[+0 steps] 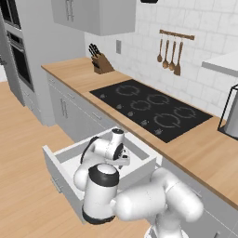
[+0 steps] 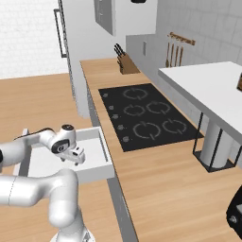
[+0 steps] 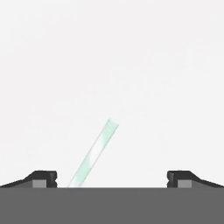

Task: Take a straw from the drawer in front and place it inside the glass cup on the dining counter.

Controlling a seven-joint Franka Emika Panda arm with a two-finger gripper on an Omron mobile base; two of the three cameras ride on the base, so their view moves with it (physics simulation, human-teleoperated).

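Observation:
The light-grey drawer point(image 1: 55, 157) point(image 2: 102, 142) stands pulled out below the wall counter, showing its pale inside. My gripper point(image 1: 122, 161) point(image 2: 78, 159) reaches down into it. In the hand view the gripper point(image 3: 112, 179) is open, both dark fingertips point(image 3: 43, 178) far apart over the pale drawer floor. A thin pale straw point(image 3: 96, 148) lies slanted on that floor between the tips, closer to the left one, its lower end hidden behind the gripper. Nothing is gripped. The glass cup and the dining counter are out of view.
The wood-topped wall counter point(image 1: 195, 148) carries a black cooktop point(image 1: 151, 107) point(image 2: 146, 118) and a knife block point(image 1: 101, 62). Utensils point(image 1: 169, 53) hang on the tiled wall. A white shelf hangs at the right. Open wood floor point(image 1: 23, 153) lies left of the drawer.

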